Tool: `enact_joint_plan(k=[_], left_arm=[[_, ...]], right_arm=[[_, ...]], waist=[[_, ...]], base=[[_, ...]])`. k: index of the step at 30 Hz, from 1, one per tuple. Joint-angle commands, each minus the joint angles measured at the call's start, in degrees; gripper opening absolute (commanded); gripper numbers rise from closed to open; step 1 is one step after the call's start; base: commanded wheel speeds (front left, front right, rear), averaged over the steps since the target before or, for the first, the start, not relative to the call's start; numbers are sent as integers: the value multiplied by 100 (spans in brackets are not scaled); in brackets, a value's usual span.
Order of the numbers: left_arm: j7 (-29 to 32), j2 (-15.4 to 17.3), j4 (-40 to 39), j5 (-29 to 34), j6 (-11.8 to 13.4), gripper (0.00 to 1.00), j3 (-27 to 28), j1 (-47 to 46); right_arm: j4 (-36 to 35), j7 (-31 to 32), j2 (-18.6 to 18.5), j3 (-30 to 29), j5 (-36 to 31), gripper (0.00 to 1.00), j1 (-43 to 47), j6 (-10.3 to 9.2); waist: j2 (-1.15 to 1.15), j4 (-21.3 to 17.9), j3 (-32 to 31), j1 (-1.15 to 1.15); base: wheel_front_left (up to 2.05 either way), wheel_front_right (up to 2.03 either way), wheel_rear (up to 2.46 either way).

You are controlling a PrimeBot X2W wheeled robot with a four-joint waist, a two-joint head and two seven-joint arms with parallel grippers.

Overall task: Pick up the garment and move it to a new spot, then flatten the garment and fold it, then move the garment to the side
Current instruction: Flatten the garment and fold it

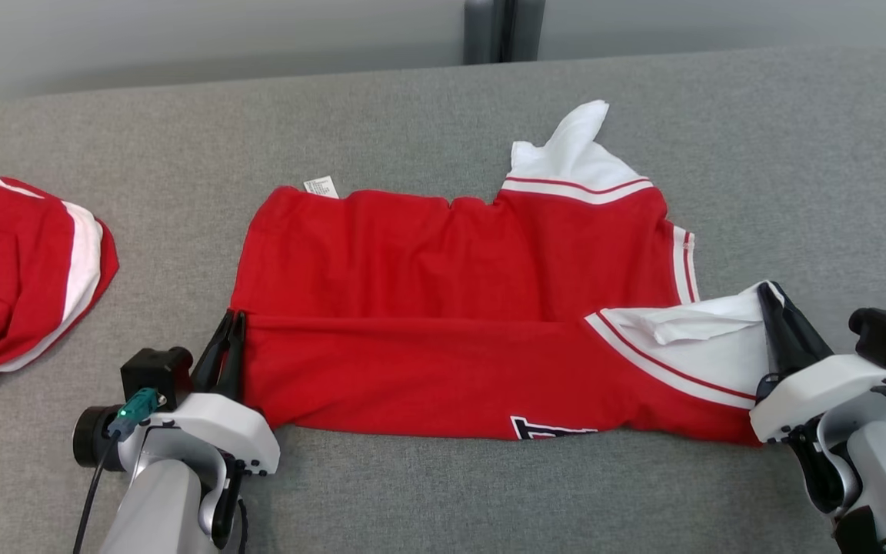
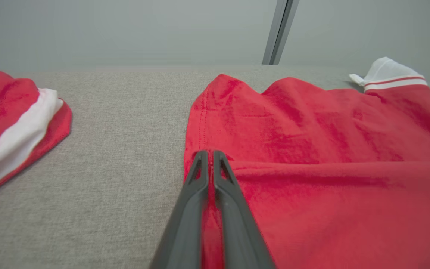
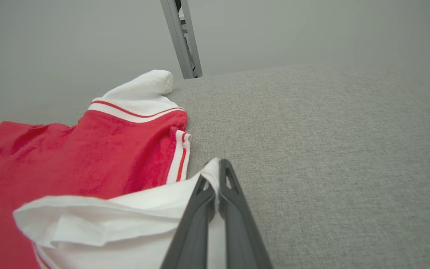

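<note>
Other red garment (image 1: 20,269): it lies bunched at the far left edge of the head view, well apart from the work. The risk is small, though a wide swing of the left arm could snag it.

Left gripper (image 1: 231,327): it sits at lower left of centre, with its jaws closed on the garment's side edge. In the left wrist view red cloth is pinched between the fingers. The bite is close to the edge, so a sharp pull could slip it free and drop that end of the flap askew.

Garment (image 1: 451,308): it is in the middle of the frame on the grey table (image 1: 443,100), with the near half laid up over the far half. Uneven pulling by the two arms would slant the crease, and the lower layer could drag along with it.

Far sleeve (image 1: 574,150): at upper right of centre, it pokes out past the far edge. If left out, it could end as a lump in the fold.

Right gripper (image 1: 767,296): at lower right, its jaws are closed on the tip of the near white sleeve. Whether any red layer is also caught is hard to tell. If it holds only the sleeve, the body would lag behind.
</note>
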Motion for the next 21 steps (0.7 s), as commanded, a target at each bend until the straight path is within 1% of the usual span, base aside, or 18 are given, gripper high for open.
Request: enact_joint_plan(k=[1, 2, 3, 4, 5, 8, 11, 16, 21], left_arm=[[0, 33, 29, 26, -11, 0, 3, -135], [0, 34, -1, 27, -3, 27, 11, -175], [0, 33, -45, 25, 4, 90, 14, -209], [0, 33, -45, 25, 4, 90, 14, -209], [0, 32, -82, -2, 27, 100, 18, -210], [0, 29, -267, -119, 138, 100, 48, -83], [0, 33, -490, -226, 209, 100, 23, 138], [0, 29, -764, -410, 300, 100, -124, 645], [0, 31, -811, -574, 384, 100, -209, 1060]], right_arm=[[108, -63, -8, -3, 41, 3, -146, -4], [151, -76, 9, -36, 59, 48, -207, -4], [163, -90, 31, -47, 69, 100, -266, -4], [163, -90, 31, -47, 69, 100, -266, -4], [170, -99, 57, -54, 105, 100, -300, -4], [-72, -99, 34, -188, 72, 100, -325, -4], [-359, -92, 21, -370, 34, 100, -67, -4], [-838, -92, 2, -508, 46, 100, 640, -3], [-1031, -94, -9, -438, 155, 100, 1405, -3]], waist=[[0, 25, 135, 0], [0, 28, 169, 0], [0, 33, 206, 0], [0, 33, 206, 0], [0, 35, 225, 0], [0, 44, 264, 0], [0, 62, 236, 0], [0, 95, 60, 0], [0, 84, -146, 0]], base=[[0, 0, 0], [0, 0, 0], [0, 0, 0], [0, 0, 0], [0, 0, 0], [0, 0, 0], [0, 0, 0], [0, 0, 0], [0, 0, 0]])
